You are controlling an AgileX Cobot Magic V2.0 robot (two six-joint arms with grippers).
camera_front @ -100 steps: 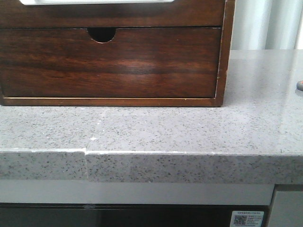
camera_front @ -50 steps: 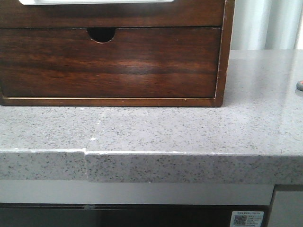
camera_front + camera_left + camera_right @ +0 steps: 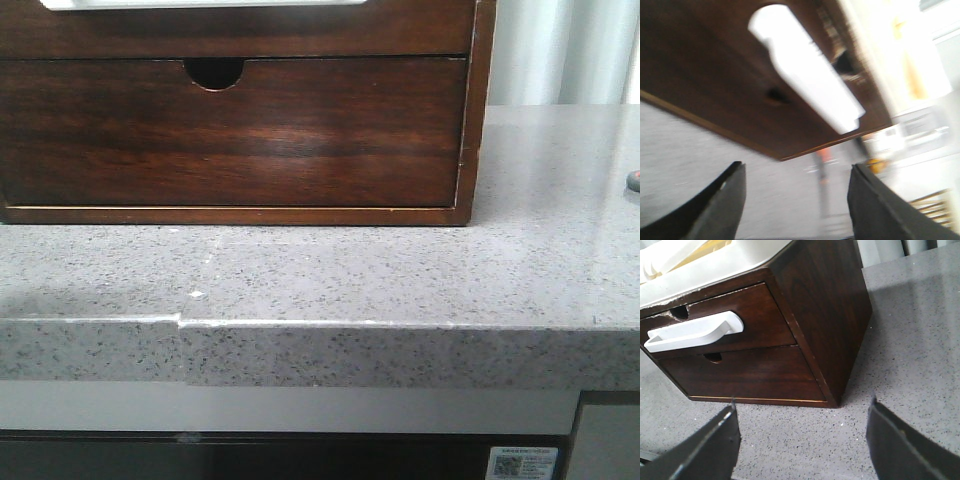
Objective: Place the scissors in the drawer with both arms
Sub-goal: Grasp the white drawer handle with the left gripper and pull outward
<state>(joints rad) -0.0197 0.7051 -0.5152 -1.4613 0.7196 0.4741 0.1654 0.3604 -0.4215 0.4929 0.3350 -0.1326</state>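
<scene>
Only from the wrist views do both end effectors show, spread open and empty.

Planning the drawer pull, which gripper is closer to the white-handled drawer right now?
Left, apparently. The left gripper faces the drawer close up; the right gripper sits farther back, off the box's right corner.

We see dark brown wooden box cut off at top and left edge of front view. Small grey-and-red object at right edge mostly cropped; we cannot identify it. Left wrist view motion-blurred: white drawer handle smeared, orange blob beyond box unreadable. Shallow upper drawer's interior hidden.
</scene>
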